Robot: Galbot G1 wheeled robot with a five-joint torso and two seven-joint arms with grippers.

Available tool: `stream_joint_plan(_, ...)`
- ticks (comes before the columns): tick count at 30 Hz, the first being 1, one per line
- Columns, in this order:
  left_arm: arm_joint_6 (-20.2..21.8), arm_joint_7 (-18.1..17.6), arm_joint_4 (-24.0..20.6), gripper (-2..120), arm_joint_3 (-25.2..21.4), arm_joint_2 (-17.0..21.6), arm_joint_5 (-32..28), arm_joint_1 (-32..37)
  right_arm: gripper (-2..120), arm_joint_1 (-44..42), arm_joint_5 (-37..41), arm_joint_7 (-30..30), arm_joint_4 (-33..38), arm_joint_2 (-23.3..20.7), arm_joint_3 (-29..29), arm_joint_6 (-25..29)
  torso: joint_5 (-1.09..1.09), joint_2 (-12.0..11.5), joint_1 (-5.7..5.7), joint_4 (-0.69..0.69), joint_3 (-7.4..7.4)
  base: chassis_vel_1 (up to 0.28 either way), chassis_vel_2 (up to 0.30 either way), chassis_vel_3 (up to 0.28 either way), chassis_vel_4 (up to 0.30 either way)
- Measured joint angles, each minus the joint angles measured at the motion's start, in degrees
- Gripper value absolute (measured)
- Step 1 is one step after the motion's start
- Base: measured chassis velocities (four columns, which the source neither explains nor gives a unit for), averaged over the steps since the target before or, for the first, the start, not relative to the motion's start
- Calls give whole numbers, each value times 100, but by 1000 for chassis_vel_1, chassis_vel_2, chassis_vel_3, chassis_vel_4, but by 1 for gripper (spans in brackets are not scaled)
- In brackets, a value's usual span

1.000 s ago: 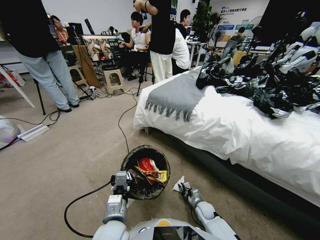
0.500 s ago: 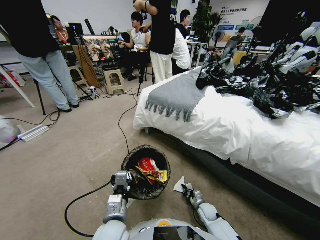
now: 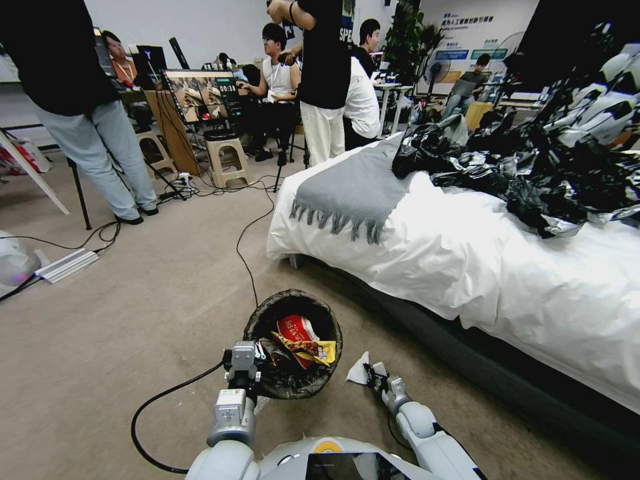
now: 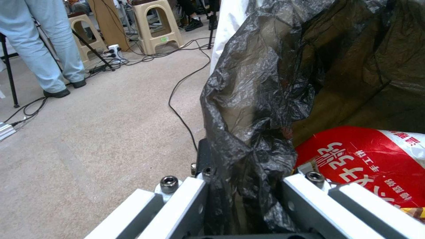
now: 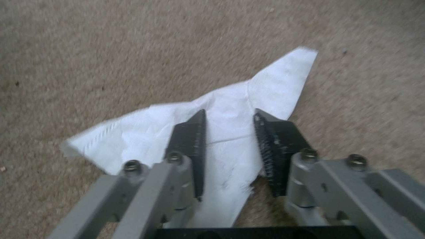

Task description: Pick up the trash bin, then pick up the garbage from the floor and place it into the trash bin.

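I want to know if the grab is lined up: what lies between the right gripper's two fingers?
In the right wrist view, the white paper scrap lies on the carpet between the open right gripper's fingers; nothing else is there.

The head camera looked forward and down from above the robot's torso, taking in both arms, the carpeted floor (image 3: 133, 300), the bed (image 3: 467, 267) and the room behind. The left wrist camera sat low and very near the trash bin (image 4: 274, 99), facing along its fingers (image 4: 186, 199) across the floor toward the stools (image 4: 159, 23). The right wrist camera pointed steeply down, close over the white paper scrap (image 5: 221, 119). Head and left wrist views shared the bin (image 3: 293, 347); head and right wrist views shared the scrap (image 3: 360, 370).
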Motion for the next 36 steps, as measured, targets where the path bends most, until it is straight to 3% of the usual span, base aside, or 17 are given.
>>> stream_joint_plan(2, 0, 0, -3, 0, -2, 0, 3, 8, 41, 25, -15, 2, -70, 26, -1, 17, 0, 0, 0, 0, 0, 0, 0, 0, 0)
stream_joint_plan(5, 0, 1, -9, 0, -4, -6, 11, 13, 57, 84, -47, 6, -235, 74, 13, 70, -2, 0, 0, 0, 0, 0, 0, 0, 0)
stream_joint_plan(11, 0, 2, -9, 0, 18, -11, 19, 8, 62, 140, -90, -17, -483, 123, 67, 208, -3, 2, -1, -1, -1, 0, 0, 0, 0)
stream_joint_plan(22, 0, 2, -9, 0, 23, -13, 19, 7, 44, 209, -153, -117, -702, 143, 103, 384, 1, 2, -2, 1, -2, 0, 0, 0, 0)
stream_joint_plan(36, 3, 1, -9, 0, 68, -25, 32, -6, 9, 218, -268, -116, -666, 161, 103, 413, 0, 1, 0, 3, 0, 0, 0, 0, 0)
